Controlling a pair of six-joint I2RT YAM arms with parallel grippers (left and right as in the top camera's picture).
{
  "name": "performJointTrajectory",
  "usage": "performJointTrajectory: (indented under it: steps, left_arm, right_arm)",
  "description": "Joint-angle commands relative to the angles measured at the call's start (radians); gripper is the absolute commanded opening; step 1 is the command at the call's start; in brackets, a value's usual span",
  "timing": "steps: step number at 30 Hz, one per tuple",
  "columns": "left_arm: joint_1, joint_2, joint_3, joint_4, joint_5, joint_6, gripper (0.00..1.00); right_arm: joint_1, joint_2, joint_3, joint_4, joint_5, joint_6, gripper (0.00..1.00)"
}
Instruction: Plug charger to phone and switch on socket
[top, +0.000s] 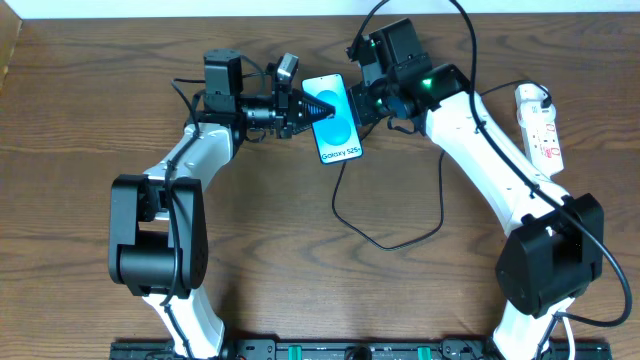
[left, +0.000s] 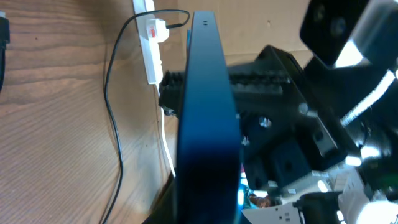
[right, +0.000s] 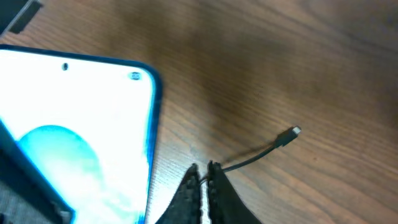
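Left gripper (top: 315, 110) is clamped on the phone (top: 340, 125), which sits edge-on between its jaws, probably to steady it for insertion. Right gripper (right: 204, 180) is pinched shut but empty, the charger's small plug lying on the table below (not yet at the phone). Socket (top: 540, 125) lies well apart from both jaws.

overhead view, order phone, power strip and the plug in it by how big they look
1. Phone
2. Power strip: similar length, phone wider, but it may be lifted nearer the camera, so unsure.
3. Plug, smallest.
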Motion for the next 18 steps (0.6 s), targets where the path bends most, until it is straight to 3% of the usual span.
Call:
performJointTrajectory:
  steps: [1,18]
  left_arm:
    - [0.008,0.004,0.005,0.005,-0.020,-0.030,0.07]
    - [0.007,0.004,0.005,0.005,-0.042,-0.064,0.07]
  right_arm:
    - [0.001,0.002,0.006,-0.005,0.013,0.006,0.01]
    - [0.012,0.050,-0.003,0.068,-0.141,0.066,0.01]
